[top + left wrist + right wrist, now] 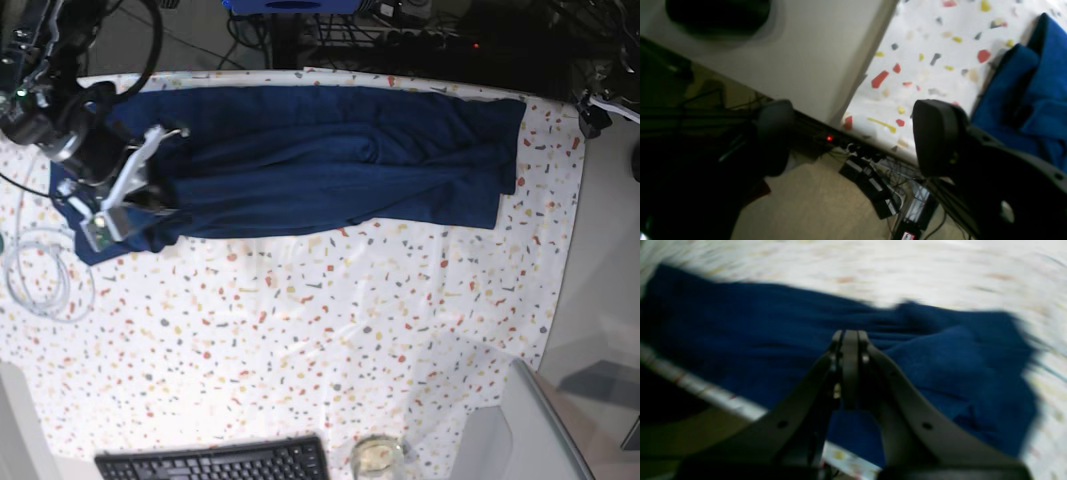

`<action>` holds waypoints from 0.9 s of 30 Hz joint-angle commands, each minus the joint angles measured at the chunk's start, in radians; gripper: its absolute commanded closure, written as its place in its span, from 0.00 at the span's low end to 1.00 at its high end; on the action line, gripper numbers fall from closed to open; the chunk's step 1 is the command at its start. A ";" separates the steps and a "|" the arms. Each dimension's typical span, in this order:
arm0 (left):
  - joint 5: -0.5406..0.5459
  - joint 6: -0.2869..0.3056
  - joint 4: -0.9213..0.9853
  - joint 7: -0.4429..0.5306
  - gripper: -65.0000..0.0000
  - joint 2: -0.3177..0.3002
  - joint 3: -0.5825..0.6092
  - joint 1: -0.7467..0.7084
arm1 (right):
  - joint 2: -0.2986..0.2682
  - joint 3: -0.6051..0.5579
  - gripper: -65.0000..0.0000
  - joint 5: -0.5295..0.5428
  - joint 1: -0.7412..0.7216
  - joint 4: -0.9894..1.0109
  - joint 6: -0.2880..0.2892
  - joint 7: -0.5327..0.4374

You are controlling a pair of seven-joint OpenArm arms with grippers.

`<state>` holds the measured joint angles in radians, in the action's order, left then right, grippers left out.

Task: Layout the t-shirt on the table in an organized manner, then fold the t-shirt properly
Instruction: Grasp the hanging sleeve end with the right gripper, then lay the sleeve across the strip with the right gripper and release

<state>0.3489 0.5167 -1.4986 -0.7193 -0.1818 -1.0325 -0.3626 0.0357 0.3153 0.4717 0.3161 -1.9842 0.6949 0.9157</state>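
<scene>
**Base view: shirt bunched along the far edge, one tool clamped shut over it**

Base view shows the t-shirt (320,165) lying as a long, rumpled band across the far side of the surface (330,330), its folds doubled over themselves rather than spread flat. The right tool (150,170) sits over the shirt's end on that view's left. In the right wrist view its jaws are pressed together with the right tool (850,336) low over the fabric; motion blur makes it impossible to tell whether any cloth is pinched between them.

The left tool (853,133) hangs with its jaws wide apart and nothing between them, off the corner of the surface, with the shirt's other end (1033,96) just beside it.

Judging from this layout, the spreading step is not yet done. The main risks:

- If the right tool holds only a thin fold, a pull could slip it free and leave the shirt more twisted.
- The shirt lies near the surface's edge; dragging it outward could tip it off.
- A coiled white cable (45,270) lies close to the right arm and might snag.
- Pulling one end alone could drag the whole band instead of opening it.
</scene>
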 commanded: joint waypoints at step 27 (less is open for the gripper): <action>0.016 0.001 0.008 0.025 0.20 -0.025 -0.009 -0.006 | -0.004 -0.882 1.00 0.000 -0.377 0.429 0.003 -0.217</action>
<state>0.3527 0.5171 -1.4769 -0.7147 -0.1864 -1.0340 -0.3656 0.0196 -0.5694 0.4469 -0.0437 -1.5375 0.6926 0.7246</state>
